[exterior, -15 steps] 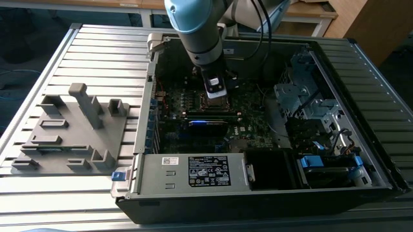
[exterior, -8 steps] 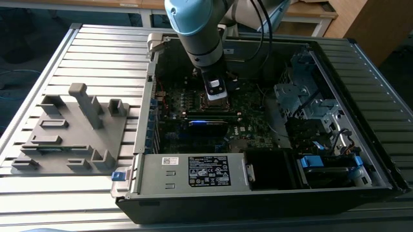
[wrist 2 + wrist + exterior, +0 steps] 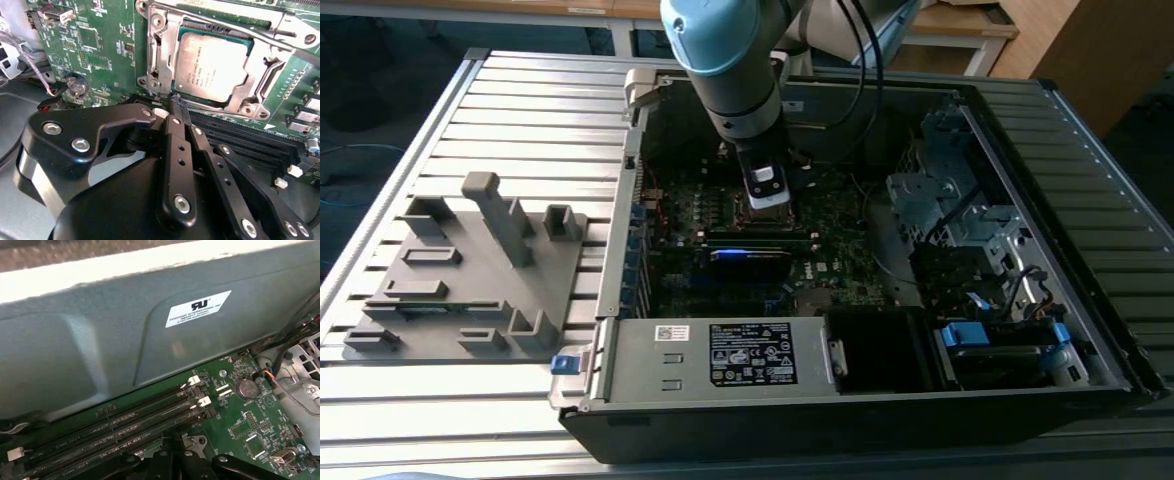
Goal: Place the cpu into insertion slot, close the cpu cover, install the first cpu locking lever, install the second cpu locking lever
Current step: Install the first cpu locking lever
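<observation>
The cpu [image 3: 212, 67], a flat silver-grey square, lies in its socket on the green motherboard [image 3: 100, 50]. The shiny cpu cover [image 3: 167, 50] lies flat around it as a frame. A thin metal locking lever [image 3: 280, 35] runs along the socket's far side. My gripper [image 3: 176, 102] is shut, its black fingers [image 3: 172, 150] pressed together with the tips just off a corner of the socket. I cannot tell whether they touch anything there. In the exterior view the gripper [image 3: 769, 200] hangs at a tilt over the socket inside the open computer case [image 3: 1067, 250].
Black memory slots [image 3: 125, 425] run beside the socket, under the grey case wall [image 3: 100, 340]. A coin battery [image 3: 75, 86] and cables sit nearby. A power supply [image 3: 720, 355] and a drive cage [image 3: 947, 200] crowd the case. A grey fixture [image 3: 467, 270] stands at the exterior view's left.
</observation>
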Motion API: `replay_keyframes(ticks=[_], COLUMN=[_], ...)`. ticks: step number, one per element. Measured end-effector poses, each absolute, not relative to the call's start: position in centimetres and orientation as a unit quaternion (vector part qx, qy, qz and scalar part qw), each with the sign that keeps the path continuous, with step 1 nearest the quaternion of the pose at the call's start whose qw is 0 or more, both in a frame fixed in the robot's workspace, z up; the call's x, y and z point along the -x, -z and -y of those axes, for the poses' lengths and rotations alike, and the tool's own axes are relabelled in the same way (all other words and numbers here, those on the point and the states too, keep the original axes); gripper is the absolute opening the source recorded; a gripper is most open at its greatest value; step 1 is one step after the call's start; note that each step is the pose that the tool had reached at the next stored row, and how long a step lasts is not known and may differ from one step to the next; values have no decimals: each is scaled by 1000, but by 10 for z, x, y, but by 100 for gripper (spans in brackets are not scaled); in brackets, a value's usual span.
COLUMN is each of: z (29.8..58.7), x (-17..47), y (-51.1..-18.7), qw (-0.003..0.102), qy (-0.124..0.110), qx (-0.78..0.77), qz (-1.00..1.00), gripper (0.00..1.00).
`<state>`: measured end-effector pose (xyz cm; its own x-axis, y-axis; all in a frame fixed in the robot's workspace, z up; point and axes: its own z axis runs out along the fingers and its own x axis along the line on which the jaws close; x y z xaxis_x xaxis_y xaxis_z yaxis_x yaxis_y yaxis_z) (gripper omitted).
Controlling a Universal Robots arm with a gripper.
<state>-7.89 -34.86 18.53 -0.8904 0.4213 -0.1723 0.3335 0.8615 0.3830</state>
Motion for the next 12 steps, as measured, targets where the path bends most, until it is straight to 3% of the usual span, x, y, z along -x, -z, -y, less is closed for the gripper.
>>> replay_keyframes(ticks=[12], z=[347], x=[79], y=[-195], qw=[126], qy=[-174], qx=[-197], qz=[-956], gripper=[11])
